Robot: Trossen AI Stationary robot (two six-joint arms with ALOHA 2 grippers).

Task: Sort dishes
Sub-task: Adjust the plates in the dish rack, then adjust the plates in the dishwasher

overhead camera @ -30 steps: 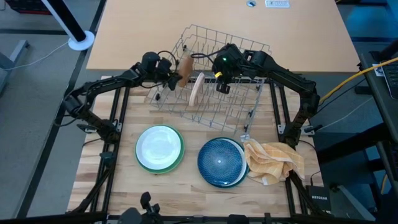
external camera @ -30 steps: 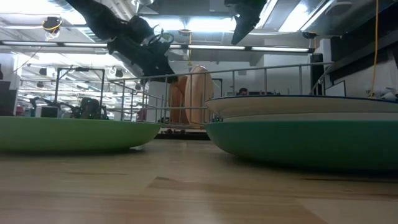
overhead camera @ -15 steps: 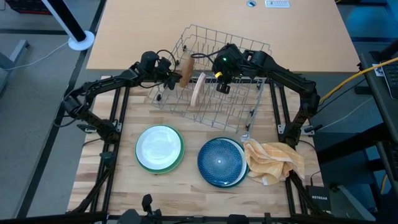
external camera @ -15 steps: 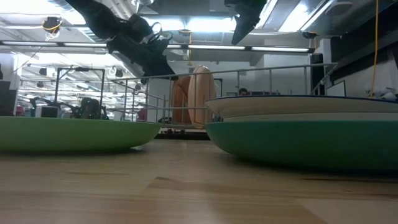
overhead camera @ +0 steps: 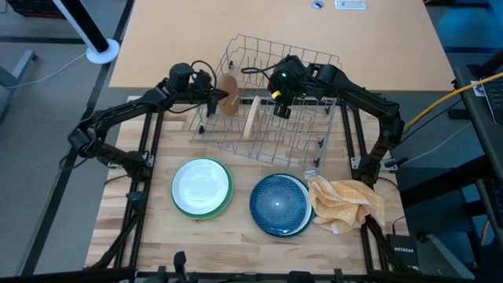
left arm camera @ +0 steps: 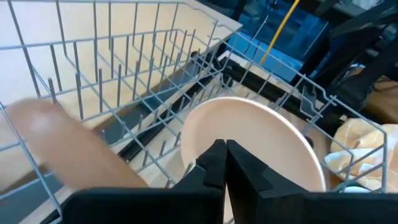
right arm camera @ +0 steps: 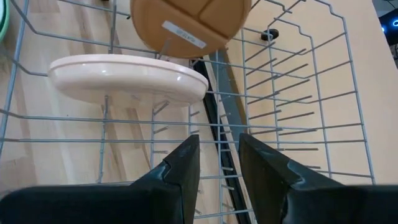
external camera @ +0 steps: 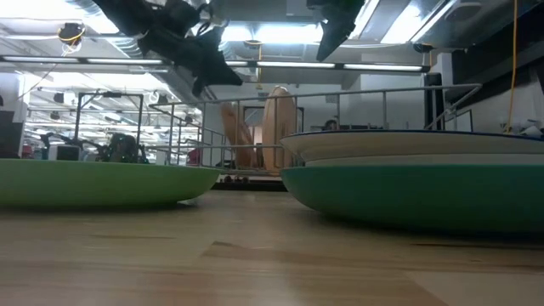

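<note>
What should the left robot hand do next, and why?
Probably pull the left gripper away from the grey wire rack: it is shut on nothing, and the small brown round plate beside it already stands in the rack with the tan round plate.

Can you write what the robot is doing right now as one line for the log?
left gripper: shut, empty, beside brown plate in wire rack | right gripper: open above rack | tan plate: standing in rack

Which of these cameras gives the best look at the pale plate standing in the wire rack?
The left wrist view: the tan plate faces it broadly inside the wire rack. The right wrist view shows it edge-on, the high view as a thin sliver, and the low view shows it far off, upright.
</note>
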